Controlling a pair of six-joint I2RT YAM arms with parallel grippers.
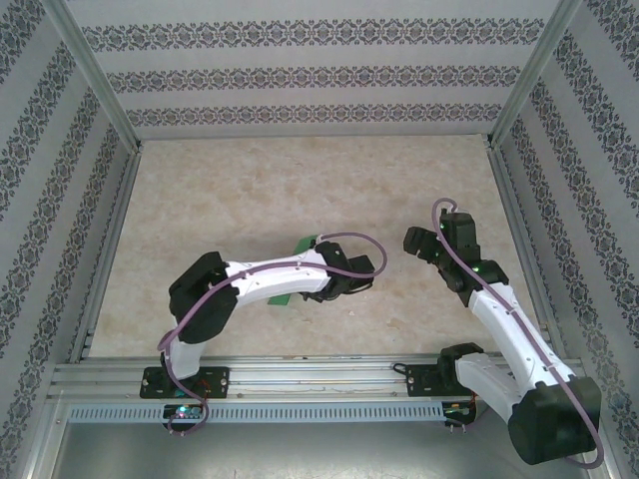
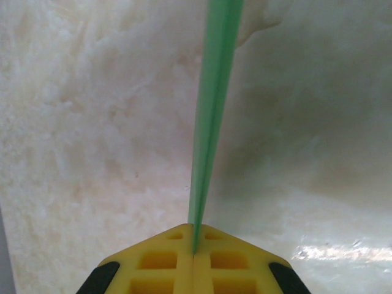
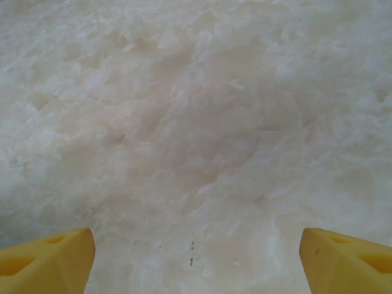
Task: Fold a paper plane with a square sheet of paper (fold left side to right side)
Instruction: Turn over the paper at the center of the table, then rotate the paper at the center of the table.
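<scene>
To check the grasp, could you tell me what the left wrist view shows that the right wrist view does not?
Left wrist: the left gripper shut on green paper, seen edge-on. Right wrist: the right gripper open, with nothing between its yellow fingers. Both: the marbled tabletop below.

At the top view's centre we find the paper (image 1: 305,242) partly under the left arm (image 1: 270,279), over the desk (image 1: 250,190), its edge between the 2 fingers (image 2: 159,260) of the left tool (image 2: 194,236); the right tool (image 1: 414,241) sits apart, rightward.
</scene>
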